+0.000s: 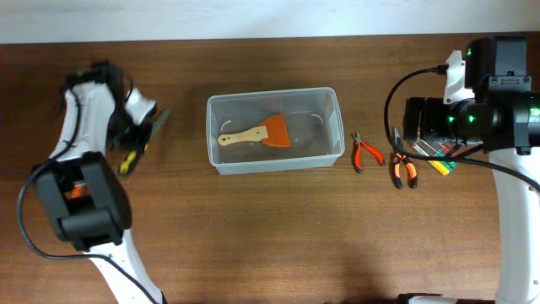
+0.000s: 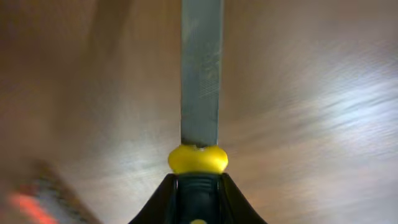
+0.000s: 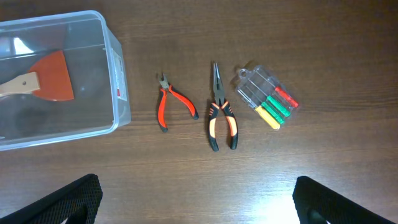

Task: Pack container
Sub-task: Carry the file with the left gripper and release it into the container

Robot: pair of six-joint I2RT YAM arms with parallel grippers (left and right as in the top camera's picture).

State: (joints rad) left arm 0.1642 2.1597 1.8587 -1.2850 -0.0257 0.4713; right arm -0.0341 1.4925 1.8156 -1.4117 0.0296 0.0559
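The clear plastic container [image 1: 336,135] stands mid-table with an orange scraper [image 1: 268,133] with a wooden handle lying inside; both also show in the right wrist view, container [image 3: 118,74] and scraper [image 3: 53,78]. My left gripper [image 1: 133,135], left of the container, is shut on a flat file [image 2: 200,74] by its black and yellow handle and holds it above the table. My right gripper [image 3: 199,199] is open and empty, high above the tools to the right of the container.
Right of the container lie red cutters [image 3: 171,106], orange-and-black long-nose pliers [image 3: 221,121] and a clear pack of screwdrivers [image 3: 267,99]. They also show in the overhead view: cutters [image 1: 364,154], pliers [image 1: 403,169], pack [image 1: 434,158].
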